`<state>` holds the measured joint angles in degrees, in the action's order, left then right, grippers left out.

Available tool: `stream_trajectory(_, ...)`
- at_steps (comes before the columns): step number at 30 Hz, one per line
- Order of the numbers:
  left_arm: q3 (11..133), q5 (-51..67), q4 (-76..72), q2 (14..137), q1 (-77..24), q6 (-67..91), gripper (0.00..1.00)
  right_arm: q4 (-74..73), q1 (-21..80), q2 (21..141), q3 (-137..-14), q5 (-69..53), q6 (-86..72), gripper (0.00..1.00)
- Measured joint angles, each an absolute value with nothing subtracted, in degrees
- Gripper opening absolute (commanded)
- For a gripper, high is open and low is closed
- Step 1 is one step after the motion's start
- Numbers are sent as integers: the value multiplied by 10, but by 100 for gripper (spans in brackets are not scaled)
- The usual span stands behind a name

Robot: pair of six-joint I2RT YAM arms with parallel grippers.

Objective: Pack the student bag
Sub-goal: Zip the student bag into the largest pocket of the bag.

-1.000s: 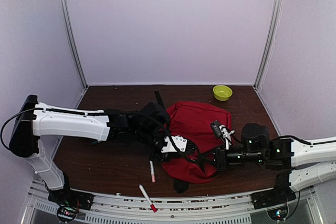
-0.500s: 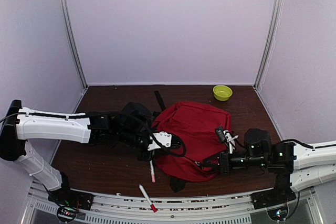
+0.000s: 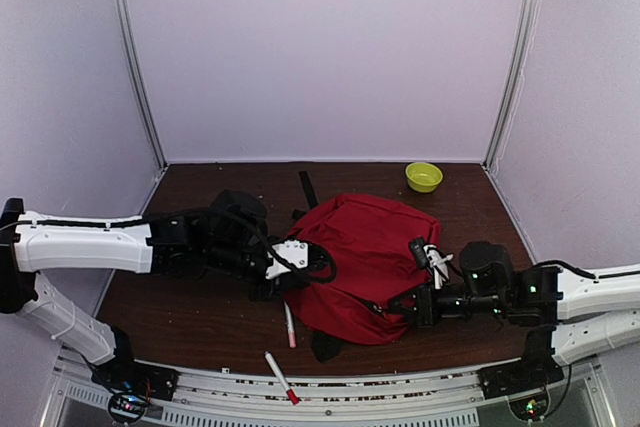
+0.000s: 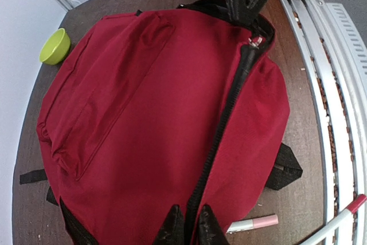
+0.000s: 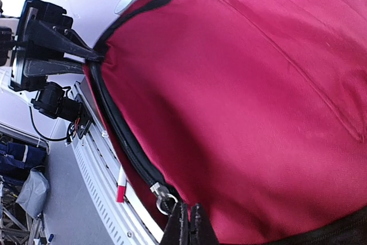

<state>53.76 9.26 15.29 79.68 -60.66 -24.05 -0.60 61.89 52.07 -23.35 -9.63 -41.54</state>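
Inspection finding: the student bag (image 3: 365,247) lies flat at the middle of the table (image 3: 200,317), front panel up, and its main zipper (image 4: 223,136) runs closed along the near side. The left gripper (image 4: 189,228) is opening at the bag's seam at the left end of that zipper. The right gripper (image 5: 189,225) is closed on the metal zipper pull (image 5: 162,194). Nothing appears packed: a pink-capped marker (image 3: 290,327) lies on the table touching or just beside the bag's near edge, a red-capped pen (image 3: 280,375) rests at the near rail, and a green bowl (image 3: 424,176) sits well apart at the far right. Risks noted. The left gripper is opening at the fabric, so opposed pulling could slip the cloth from its fingers. Any drag of the bag toward the near edge would likely sweep the marker onto the rail, out of easy reach. With the pull itself grasped, tension could open the zipper or may only bunch the fabric.
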Motion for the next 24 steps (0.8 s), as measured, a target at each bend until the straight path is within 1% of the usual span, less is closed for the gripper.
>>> stream_trajectory(1,538,92,153,795,-607,-238,21,-6,619,524,-236,-97,-415,0)
stream_trajectory(4,538,79,152,761,-602,-226,33,-16,619,557,-277,-105,-397,0)
stream_trajectory(6,538,68,143,737,-600,-223,44,-17,619,577,-300,-106,-387,0)
stream_trajectory(9,542,54,129,708,-599,-225,67,-17,619,601,-324,-105,-376,0)
stream_trajectory(10,542,50,124,701,-599,-227,78,-17,619,608,-329,-105,-374,0)
stream_trajectory(11,542,46,119,694,-599,-225,95,-17,619,613,-332,-105,-373,0)
stream_trajectory(12,542,43,114,689,-599,-229,97,-18,619,619,-335,-103,-372,0)
stream_trajectory(15,524,22,76,671,-599,-210,98,-18,619,627,-339,-98,-370,0)
stream_trajectory(17,501,8,42,663,-599,-190,97,-20,619,630,-342,-93,-367,0)
stream_trajectory(18,495,4,32,665,-599,-182,94,-19,619,632,-343,-91,-366,0)
stream_trajectory(20,495,6,28,682,-599,-170,92,-19,619,636,-346,-86,-364,0)
stream_trajectory(21,498,10,30,691,-599,-165,93,-20,618,637,-346,-84,-363,0)
stream_trajectory(22,501,17,30,700,-599,-160,97,-21,618,638,-346,-80,-363,0)
stream_trajectory(24,501,33,27,707,-598,-151,98,-22,618,638,-346,-75,-364,0)
